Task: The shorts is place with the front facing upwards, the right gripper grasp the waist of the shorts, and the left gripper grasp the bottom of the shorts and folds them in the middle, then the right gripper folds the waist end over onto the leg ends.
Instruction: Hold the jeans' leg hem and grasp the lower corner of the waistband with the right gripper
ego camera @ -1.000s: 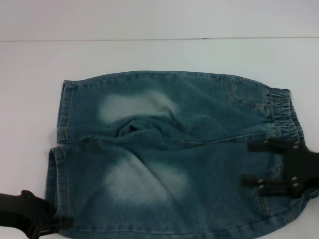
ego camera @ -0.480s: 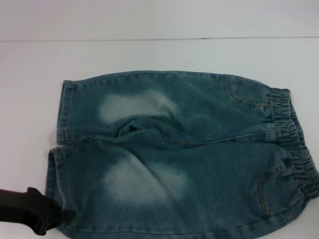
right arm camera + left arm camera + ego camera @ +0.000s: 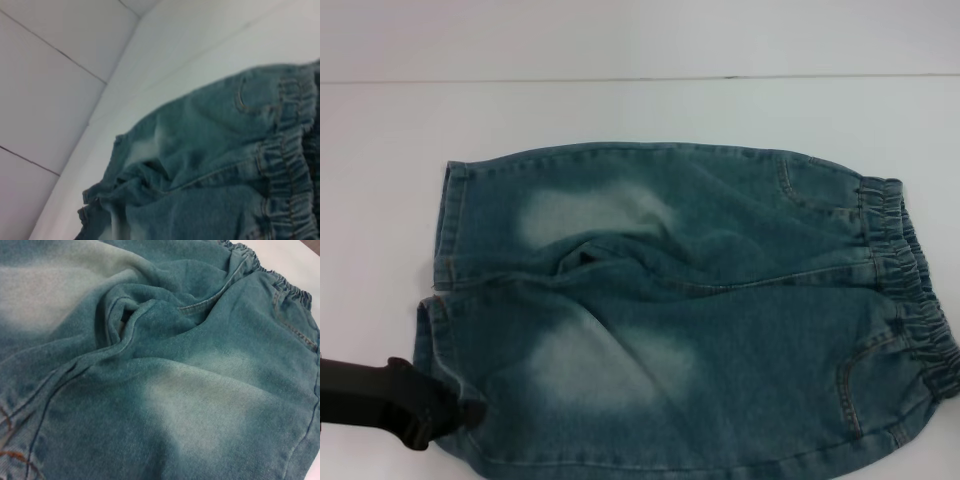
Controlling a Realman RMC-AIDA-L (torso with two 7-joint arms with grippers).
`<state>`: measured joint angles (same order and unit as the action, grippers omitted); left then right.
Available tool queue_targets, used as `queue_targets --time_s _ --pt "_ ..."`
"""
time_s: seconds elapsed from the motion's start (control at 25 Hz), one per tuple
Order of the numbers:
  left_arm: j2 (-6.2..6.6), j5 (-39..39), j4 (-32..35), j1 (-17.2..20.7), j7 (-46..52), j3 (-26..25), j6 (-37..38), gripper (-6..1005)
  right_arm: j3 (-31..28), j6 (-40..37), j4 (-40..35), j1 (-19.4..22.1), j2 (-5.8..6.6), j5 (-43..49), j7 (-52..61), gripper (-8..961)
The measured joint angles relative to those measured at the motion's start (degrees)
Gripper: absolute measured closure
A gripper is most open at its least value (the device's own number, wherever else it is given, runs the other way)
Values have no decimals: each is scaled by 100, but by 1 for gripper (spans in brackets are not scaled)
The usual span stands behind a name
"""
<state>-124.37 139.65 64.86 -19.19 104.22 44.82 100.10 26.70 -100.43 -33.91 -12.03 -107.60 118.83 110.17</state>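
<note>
Head view: shorts (image 3: 670, 310) flat on table (image 3: 620, 110), waist (image 3: 910, 290) far from left gripper (image 3: 460, 415), which sits at near leg hem (image 3: 432, 350); finger state unreadable. Right gripper unseen. Step: grasping. Next: right takes waist.

1. The left gripper (image 3: 445, 418) reaches the near-left leg hem; its fingertips merge with dark denim, so its grip is unclear.
2. The shorts (image 3: 670, 310) run off the near edge.
3. The right gripper is out of view.
</note>
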Motion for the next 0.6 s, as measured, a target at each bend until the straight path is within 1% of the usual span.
queue_targets --time_s 0.04,0.08,0.16,0.24,0.6 --pt "-3 0 0 -4 1 7 -8 996 -1 11 -5 -42 44 55 140 38" --pt "-7 0 0 -7 3 11 -10 996 -1 11 -5 -42 44 55 140 38" --pt "-11 -2 7 -10 17 15 -10 996 -18 71 -8 -88 124 99 324 38" --pt "-15 -6 26 -11 48 17 -10 995 -53 107 3 -136 178 111 417 38" --pt "-17 -70 82 -21 116 34 -2 996 -77 229 -22 -346 239 309 725 38"
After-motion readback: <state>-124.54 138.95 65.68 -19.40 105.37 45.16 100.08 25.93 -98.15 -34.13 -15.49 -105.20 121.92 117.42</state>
